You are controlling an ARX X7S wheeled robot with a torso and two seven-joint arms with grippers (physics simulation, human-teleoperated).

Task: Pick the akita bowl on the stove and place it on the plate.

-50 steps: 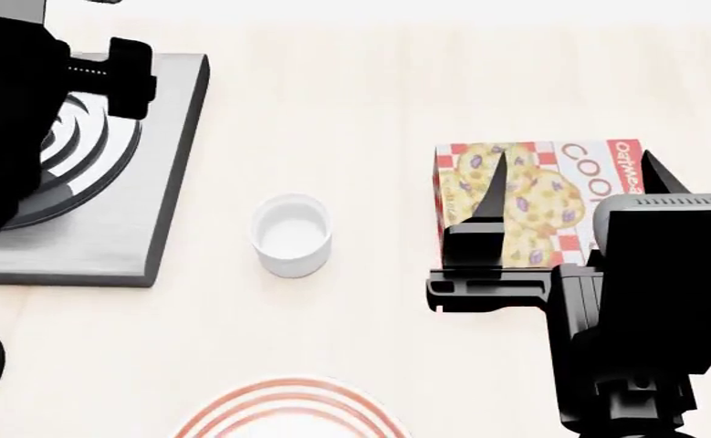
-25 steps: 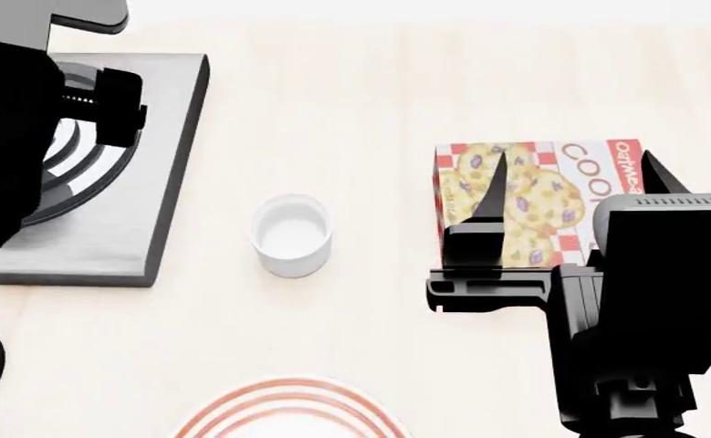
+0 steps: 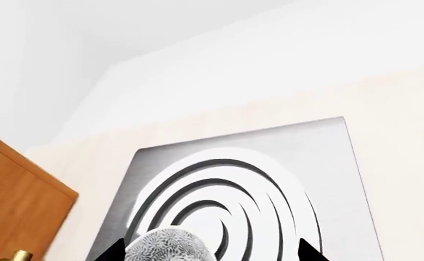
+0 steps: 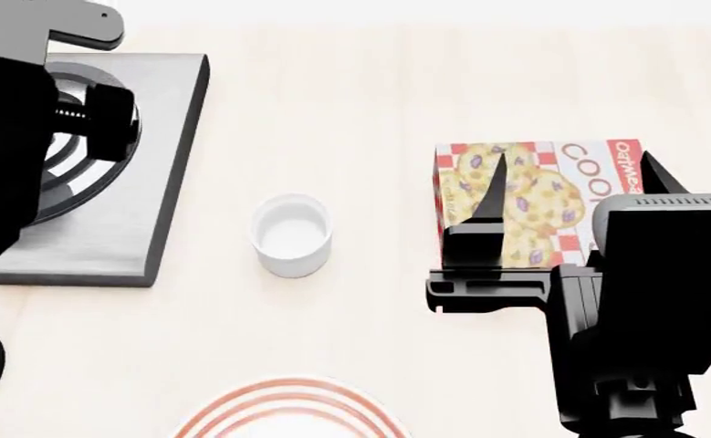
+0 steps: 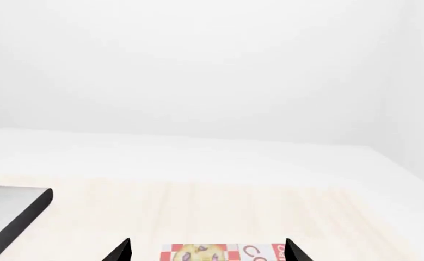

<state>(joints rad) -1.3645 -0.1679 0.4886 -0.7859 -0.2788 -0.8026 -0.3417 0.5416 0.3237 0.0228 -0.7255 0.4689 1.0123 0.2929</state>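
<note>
So the left gripper [image 3: 208, 253] has the bowl [image 3: 170, 246] sitting between its wide-open fingertips over the stove [image 3: 320, 157], and from the left wrist view the bowl is still resting on the burner rings, not gripped yet. In the head view the left arm covers the bowl completely, so no help there. The right gripper [image 4: 569, 187] is spread wide, holding nothing, hovering over the cookie box [image 4: 538, 196], well out of the way. The plate [image 4: 288, 412] is just peeking in at the near edge of the table, with the white cup [image 4: 292, 234] between it and the stove. My take for doing this well: grip the bowl and get it above the stove edge before swinging it over, keep it level, route it on the near side of the cup instead of over it, and come down centred on the plate before letting go.
</note>
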